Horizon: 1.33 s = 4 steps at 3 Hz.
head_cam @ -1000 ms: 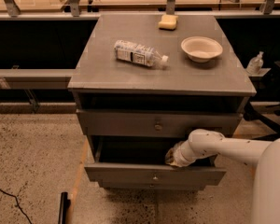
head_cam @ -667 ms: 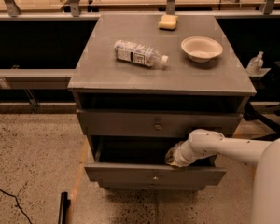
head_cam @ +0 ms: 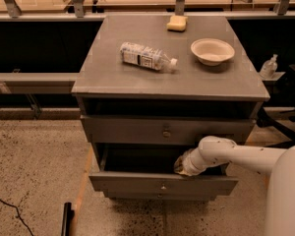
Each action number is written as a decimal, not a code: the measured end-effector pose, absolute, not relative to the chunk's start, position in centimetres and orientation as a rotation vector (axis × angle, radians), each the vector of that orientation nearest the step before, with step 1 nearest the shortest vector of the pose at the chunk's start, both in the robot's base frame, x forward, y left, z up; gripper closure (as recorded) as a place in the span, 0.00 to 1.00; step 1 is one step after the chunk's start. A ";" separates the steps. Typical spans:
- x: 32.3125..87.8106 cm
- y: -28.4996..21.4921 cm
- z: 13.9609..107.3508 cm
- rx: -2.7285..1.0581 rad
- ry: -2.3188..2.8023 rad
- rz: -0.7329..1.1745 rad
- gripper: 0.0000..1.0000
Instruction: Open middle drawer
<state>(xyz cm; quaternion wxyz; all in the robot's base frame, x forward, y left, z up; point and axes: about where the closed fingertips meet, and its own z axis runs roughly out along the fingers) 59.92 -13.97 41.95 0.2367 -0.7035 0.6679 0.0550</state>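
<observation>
The grey cabinet [head_cam: 169, 77] has drawers stacked below its top. The upper drawer front [head_cam: 137, 130] carries a larger knob [head_cam: 165, 131]. Below it, the middle drawer [head_cam: 128, 183], with a small round knob [head_cam: 162, 186], stands pulled out, and its dark interior shows behind the front. My white arm [head_cam: 241, 156] comes in from the right. The gripper [head_cam: 183, 166] reaches down into the open middle drawer, just behind the top edge of its front and right of the knob. The lowest drawer is mostly hidden under the pulled-out front.
On the cabinet top lie a plastic bottle [head_cam: 147, 57] on its side, a cream bowl [head_cam: 212, 50] and a yellow sponge [head_cam: 177, 23]. A dark rail and shelf run behind. A small bottle [head_cam: 269, 66] stands at the right. A black bar [head_cam: 66, 219] lies on the speckled floor.
</observation>
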 end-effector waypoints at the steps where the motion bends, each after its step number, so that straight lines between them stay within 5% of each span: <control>1: 59.9 -14.0 41.9 -1.929 1.831 0.151 1.00; 2: 59.9 -14.0 41.9 -1.929 1.831 0.151 1.00; 4: 59.9 -14.0 42.0 -1.929 1.830 0.151 0.58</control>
